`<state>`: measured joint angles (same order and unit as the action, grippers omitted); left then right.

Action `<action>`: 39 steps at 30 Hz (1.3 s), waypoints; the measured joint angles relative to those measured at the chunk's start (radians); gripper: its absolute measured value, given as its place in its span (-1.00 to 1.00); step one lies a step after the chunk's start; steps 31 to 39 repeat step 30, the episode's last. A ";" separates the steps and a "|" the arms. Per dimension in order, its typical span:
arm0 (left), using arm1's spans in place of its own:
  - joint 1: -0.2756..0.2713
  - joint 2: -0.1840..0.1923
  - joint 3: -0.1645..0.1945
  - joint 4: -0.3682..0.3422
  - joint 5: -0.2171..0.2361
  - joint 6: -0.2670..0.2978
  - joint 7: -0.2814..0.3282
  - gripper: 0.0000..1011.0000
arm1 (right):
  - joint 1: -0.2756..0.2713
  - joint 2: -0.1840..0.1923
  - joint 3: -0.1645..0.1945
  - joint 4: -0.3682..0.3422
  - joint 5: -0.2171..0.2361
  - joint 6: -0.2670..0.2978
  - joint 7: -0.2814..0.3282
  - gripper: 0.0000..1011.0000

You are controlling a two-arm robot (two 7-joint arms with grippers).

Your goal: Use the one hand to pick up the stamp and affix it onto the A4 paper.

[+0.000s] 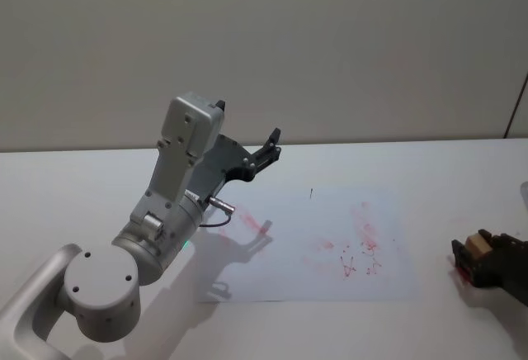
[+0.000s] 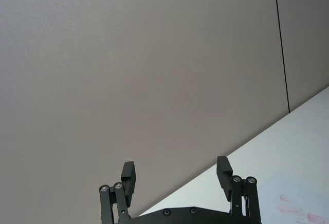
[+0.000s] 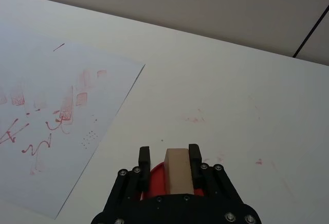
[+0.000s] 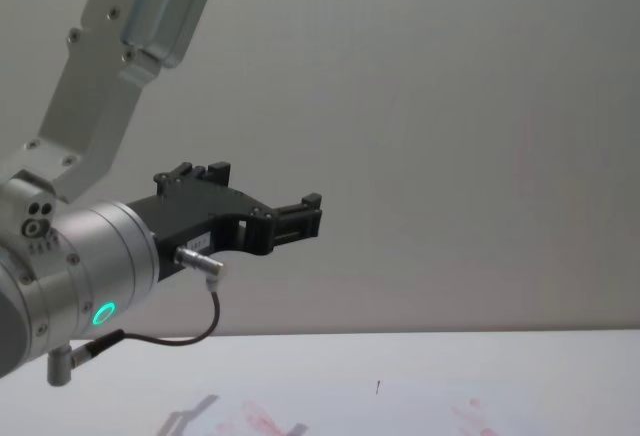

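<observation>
The stamp point(image 3: 178, 170), a pale tan block, stands between the fingers of my right gripper point(image 3: 169, 152) over something red. One finger touches it and a narrow gap shows on the other side. In the head view this gripper point(image 1: 472, 250) and the stamp point(image 1: 477, 243) sit low at the table's right edge, right of the A4 paper point(image 1: 330, 244). The white sheet carries red ink smudges and a tiny dark mark. My left gripper point(image 1: 271, 144) hangs open and empty, raised above the paper's left part, its fingers point(image 2: 128, 175) spread.
A red patch point(image 1: 460, 274) lies under the right gripper on the white table point(image 1: 82, 187). Faint red specks point(image 3: 195, 119) dot the table beside the paper's edge point(image 3: 123, 98). The left arm's elbow point(image 1: 103, 290) fills the near left.
</observation>
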<state>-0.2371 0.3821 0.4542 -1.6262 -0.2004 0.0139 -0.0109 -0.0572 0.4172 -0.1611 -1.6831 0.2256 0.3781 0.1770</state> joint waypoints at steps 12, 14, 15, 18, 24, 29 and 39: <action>0.000 0.000 0.000 0.000 0.000 0.000 0.000 0.98 | 0.003 -0.002 -0.001 0.004 -0.004 0.001 0.002 0.58; 0.000 0.000 0.000 0.000 0.000 0.000 0.000 0.98 | 0.003 -0.002 -0.002 0.004 -0.004 0.001 0.002 0.69; 0.000 0.000 0.000 0.000 0.000 0.000 0.000 0.98 | 0.003 -0.002 -0.002 0.004 -0.004 0.001 0.002 0.76; 0.000 0.000 0.000 0.000 0.000 0.000 0.000 0.98 | 0.003 -0.002 -0.002 0.005 -0.004 0.001 0.002 0.89; 0.000 0.000 0.000 0.000 0.000 0.000 0.000 0.98 | 0.004 -0.003 -0.002 0.005 -0.005 0.001 0.003 0.98; 0.000 0.000 0.000 0.000 0.000 0.000 0.000 0.98 | 0.004 -0.003 -0.002 0.006 -0.005 0.001 0.003 0.98; 0.000 0.000 0.000 0.000 0.000 0.000 0.000 0.98 | 0.004 -0.003 -0.002 0.006 -0.005 0.001 0.003 0.98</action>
